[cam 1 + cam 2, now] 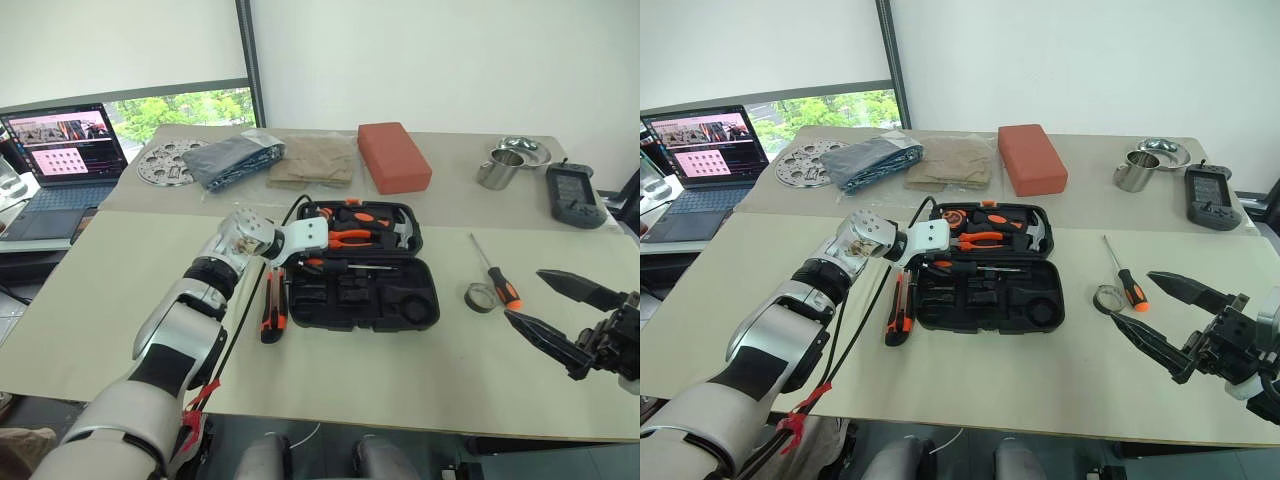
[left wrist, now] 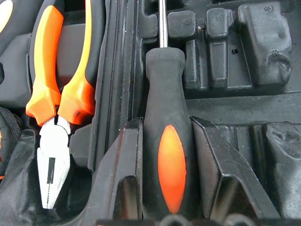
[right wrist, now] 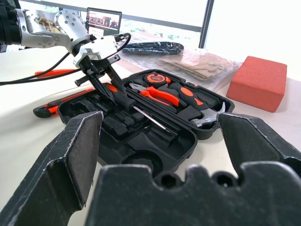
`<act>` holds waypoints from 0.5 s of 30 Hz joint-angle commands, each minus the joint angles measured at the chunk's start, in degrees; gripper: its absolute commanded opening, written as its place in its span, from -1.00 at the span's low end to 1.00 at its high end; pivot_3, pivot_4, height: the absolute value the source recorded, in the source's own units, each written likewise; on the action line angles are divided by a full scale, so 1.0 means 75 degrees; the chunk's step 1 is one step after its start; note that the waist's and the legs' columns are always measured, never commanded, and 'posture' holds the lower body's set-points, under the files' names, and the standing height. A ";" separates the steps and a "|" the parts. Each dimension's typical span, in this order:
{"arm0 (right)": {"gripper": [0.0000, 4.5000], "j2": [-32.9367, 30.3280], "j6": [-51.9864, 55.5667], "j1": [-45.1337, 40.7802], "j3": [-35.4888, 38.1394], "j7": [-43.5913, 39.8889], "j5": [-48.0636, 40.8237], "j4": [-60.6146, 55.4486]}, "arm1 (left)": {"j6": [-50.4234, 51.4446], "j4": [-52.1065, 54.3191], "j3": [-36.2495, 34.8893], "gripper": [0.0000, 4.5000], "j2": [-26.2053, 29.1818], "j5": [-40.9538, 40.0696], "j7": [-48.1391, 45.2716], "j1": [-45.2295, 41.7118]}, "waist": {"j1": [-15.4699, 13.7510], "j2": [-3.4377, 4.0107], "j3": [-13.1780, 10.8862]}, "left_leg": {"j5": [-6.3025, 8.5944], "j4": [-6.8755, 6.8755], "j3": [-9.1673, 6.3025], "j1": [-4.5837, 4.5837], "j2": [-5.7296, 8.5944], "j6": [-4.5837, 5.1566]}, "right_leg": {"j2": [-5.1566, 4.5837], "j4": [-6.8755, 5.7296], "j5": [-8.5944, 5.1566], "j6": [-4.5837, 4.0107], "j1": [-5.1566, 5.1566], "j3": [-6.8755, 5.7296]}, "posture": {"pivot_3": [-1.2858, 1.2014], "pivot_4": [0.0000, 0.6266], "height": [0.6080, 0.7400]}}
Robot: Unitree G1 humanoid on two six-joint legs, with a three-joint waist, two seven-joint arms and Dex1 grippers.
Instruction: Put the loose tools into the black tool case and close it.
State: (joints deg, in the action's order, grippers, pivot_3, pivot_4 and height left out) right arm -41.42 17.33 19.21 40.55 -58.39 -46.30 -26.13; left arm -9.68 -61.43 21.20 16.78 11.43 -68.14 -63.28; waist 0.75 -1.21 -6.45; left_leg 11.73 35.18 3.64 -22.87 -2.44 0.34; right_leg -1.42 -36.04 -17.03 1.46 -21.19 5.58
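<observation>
The screwdriver (image 2: 171,155), pinched by the left gripper (image 2: 169,155), wants pressing squarely into the black tool case (image 1: 420,300) slot before release; right gripper (image 1: 560,310) gapes empty.

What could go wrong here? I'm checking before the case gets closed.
The left pincer has a screwdriver between its fingers, lying along the ridge between the case's two halves; left unseated, it could block the lid. The utility knife, the other screwdriver and the tape roll are on the table outside, easily forgotten.
</observation>
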 commanded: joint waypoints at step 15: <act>1.00 -0.0085 0.0037 -0.0042 0.0197 0.0013 -0.0172 -0.0179 | 0.0881 0.2495 -0.0935 0.87 0.0039 -0.0937 0.0042 -0.0330 | -0.0009 0.0027 0.0011 | -0.0004 0.0009 -0.0023 -0.0023 0.0017 0.0000 | 0.0001 -0.0003 0.0000 -0.0002 0.0004 0.0000 | 0.03 -0.52 1.00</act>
State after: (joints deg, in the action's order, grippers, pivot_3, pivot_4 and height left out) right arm -41.55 17.68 19.16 40.59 -58.49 -46.31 -26.30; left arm -5.76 -44.64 16.95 18.44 7.87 -68.43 -64.56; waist 0.68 -1.01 -6.36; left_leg 11.70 35.25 3.47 -23.04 -2.30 0.34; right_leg -1.42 -36.06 -17.02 1.44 -21.15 5.58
